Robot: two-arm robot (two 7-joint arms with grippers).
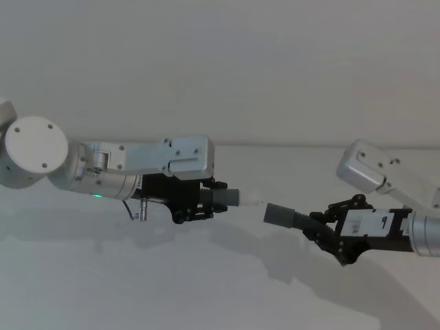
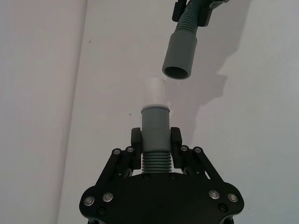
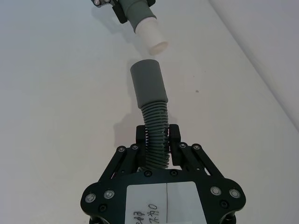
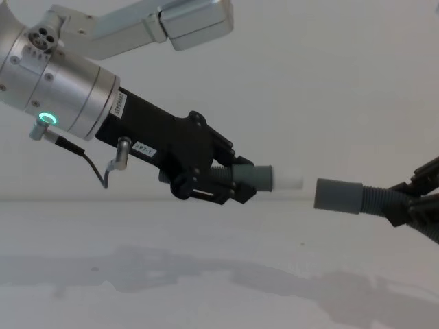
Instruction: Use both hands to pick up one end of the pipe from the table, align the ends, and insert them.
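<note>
Both pipe pieces hang in the air above the white table (image 1: 206,289). My left gripper (image 1: 204,200) (image 2: 156,136) (image 4: 230,184) is shut on the ribbed hose just behind a grey cuff (image 1: 227,199) (image 2: 154,122) (image 4: 257,177) that ends in a whitish spigot (image 1: 253,201) (image 2: 154,92) (image 3: 152,35) (image 4: 288,182). My right gripper (image 1: 326,232) (image 3: 159,136) is shut on the other ribbed hose (image 3: 156,133), whose open grey cuff (image 1: 278,214) (image 2: 180,56) (image 3: 148,85) (image 4: 337,195) faces the spigot. A small gap separates the two ends, and the cuff sits slightly lower and off-axis.
The table's far edge (image 1: 289,146) meets a plain white wall. Shadows of both arms fall on the table surface (image 4: 206,274) below.
</note>
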